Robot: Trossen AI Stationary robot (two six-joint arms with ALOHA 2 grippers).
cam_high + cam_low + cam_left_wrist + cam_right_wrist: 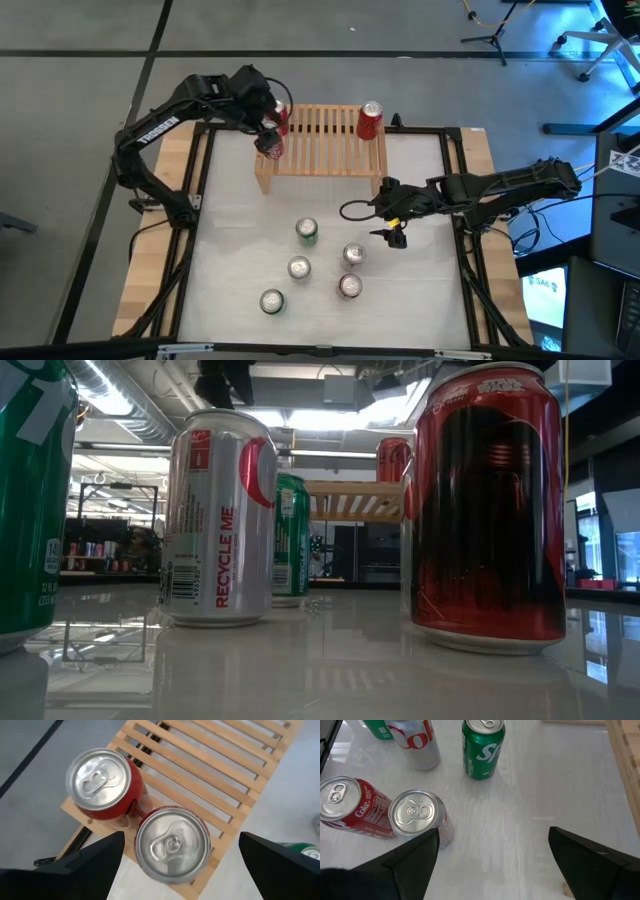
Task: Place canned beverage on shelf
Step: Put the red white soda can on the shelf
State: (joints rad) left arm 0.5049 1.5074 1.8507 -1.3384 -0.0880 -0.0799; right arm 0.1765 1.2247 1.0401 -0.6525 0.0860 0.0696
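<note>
- Now, placement step: the left pincer hangs over the left end of the shelf, fingers spread wide on either side of a red can that appears to rest on the slats at the shelf's front corner, pinching nothing.
- Just beside it, nearer the back edge, a second red can stands upright; the two look close to touching.
- A third red can stands at the shelf's right end.
- The right pincer, fingers likewise spread and empty, hovers above the bench, near the loose cans.
- Still on the bench: a green can and several others grouped in front of the shelf.
- Next move, as judged: the left arm lifts straight clear without tipping the corner can; the right pincer must centre over one loose can, avoiding its neighbours.
</note>
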